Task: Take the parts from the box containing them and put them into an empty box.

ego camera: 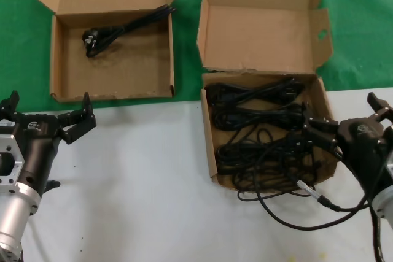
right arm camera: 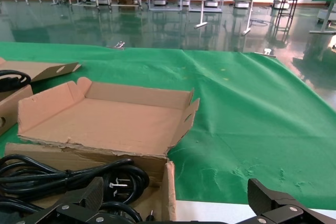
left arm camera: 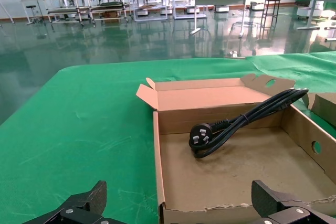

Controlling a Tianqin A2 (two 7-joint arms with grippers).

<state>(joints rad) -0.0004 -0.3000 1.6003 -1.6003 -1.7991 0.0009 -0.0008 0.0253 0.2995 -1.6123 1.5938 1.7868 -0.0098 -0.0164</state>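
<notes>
The squarish box (ego camera: 209,133) on the right holds several black cables (ego camera: 258,121), and one cable loop (ego camera: 288,204) spills over its front wall onto the table. My right gripper (ego camera: 347,118) is open and straddles that box's right wall (right arm camera: 169,192), with plugs (right arm camera: 113,182) just inside. The wider box (ego camera: 58,59) at the back left holds one cable (ego camera: 126,29), lying slantwise with its plug (left arm camera: 199,136) toward the middle. My left gripper (ego camera: 48,107) is open and hovers just in front of that box's front wall (left arm camera: 210,214), holding nothing.
The boxes sit where a green cloth (ego camera: 356,29) meets the white table top (ego camera: 153,182). Both lids (ego camera: 258,29) stand open at the back. The squarish box's lid (right arm camera: 105,124) lies flat behind it in the right wrist view.
</notes>
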